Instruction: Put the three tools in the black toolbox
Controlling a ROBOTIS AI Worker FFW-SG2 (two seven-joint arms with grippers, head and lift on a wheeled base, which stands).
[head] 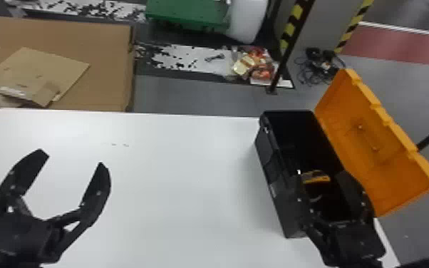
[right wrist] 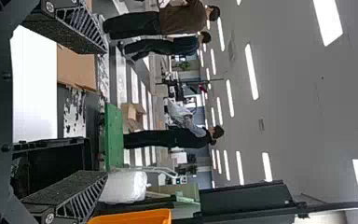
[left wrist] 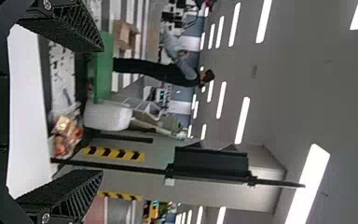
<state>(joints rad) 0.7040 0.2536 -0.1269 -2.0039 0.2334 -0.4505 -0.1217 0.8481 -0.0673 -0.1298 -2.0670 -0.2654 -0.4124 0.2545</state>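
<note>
clock is read off the head view, 12 = far side of tbl.

l gripper [head: 73,160]: approx 8 o'clock, above the white table [head: 189,160]. fingers [left wrist: 63,28] released, wide apart, tips w/ a big gap btwn them in both head & l wrist views.

r gripper [head: 320,174]: approx 4 o'clock, over the near half of the black toolbox [head: 272,178]. its fingers [right wrist: 70,28] also released, well apart, nothing clenched; toolbox shows past them in the r wrist view. can't tell if they touch the box.

toolbox: approx 3 o'clock, upright at r edge of tbl, long side running 11 to 5. its orange lid [head: 377,142] is open, tilted outward twd 3 o'clock.

task's thing: a yellow & black tool [head: 315,177] in the toolbox, approx 5 o'clock of its inside, seen btwn the r fingers. rest of inside too dark to tell re other 2 tools.

bkgd, beyond tbl: big cardboard box [head: 107,53] at 10 o'clock w/ a flat cardboard pc [head: 46,71] in it; green cart-like thing [head: 189,12] at 12; bag of red/orange stuff [head: 256,66] on flr approx 1; tangled cables [head: 319,67] btwn 1 & 2.
</note>
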